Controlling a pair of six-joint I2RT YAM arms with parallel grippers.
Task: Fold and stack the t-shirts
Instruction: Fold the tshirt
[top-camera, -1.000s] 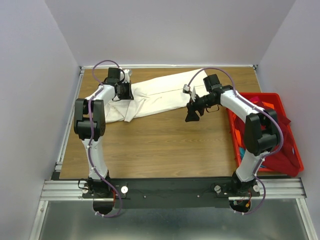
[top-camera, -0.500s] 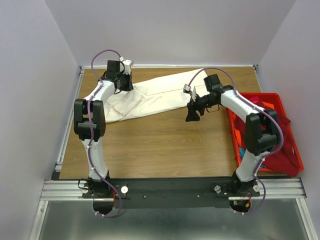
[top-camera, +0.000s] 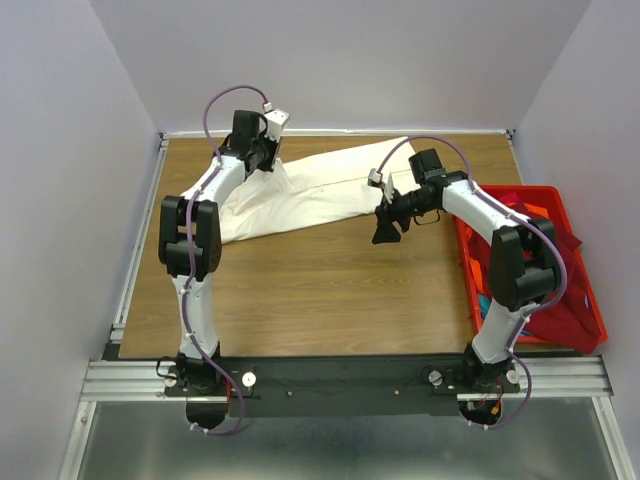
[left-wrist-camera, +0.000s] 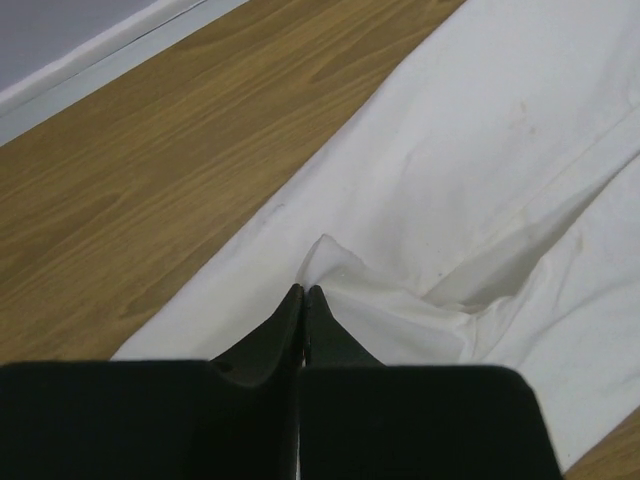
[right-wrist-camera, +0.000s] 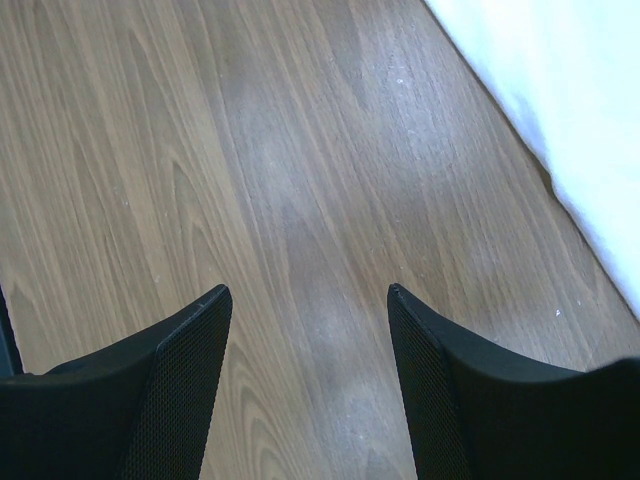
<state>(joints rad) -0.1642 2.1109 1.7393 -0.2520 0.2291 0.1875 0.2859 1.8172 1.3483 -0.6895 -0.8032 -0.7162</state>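
Observation:
A cream-white pair of trousers (top-camera: 325, 185) lies stretched across the back of the wooden table. My left gripper (top-camera: 270, 165) is at its back left part, shut on a pinched-up fold of the white cloth (left-wrist-camera: 330, 262), which rises in a peak at the fingertips (left-wrist-camera: 304, 291). My right gripper (top-camera: 382, 232) hangs open just in front of the trousers' right end, over bare wood, with nothing between its fingers (right-wrist-camera: 310, 292). The trousers' edge (right-wrist-camera: 570, 110) shows at the upper right of the right wrist view. A dark red t-shirt (top-camera: 548, 300) drapes over the crate.
A red plastic crate (top-camera: 540, 190) stands at the table's right edge, holding orange (top-camera: 478, 272) and teal cloth under the dark red shirt. Bare wood (top-camera: 330, 290) fills the table's front half. A metal rail (top-camera: 135, 260) borders the left side.
My left gripper has moved back and to the right while shut on the cloth, lifting and dragging the trousers' left part with it. The right arm has stayed still.

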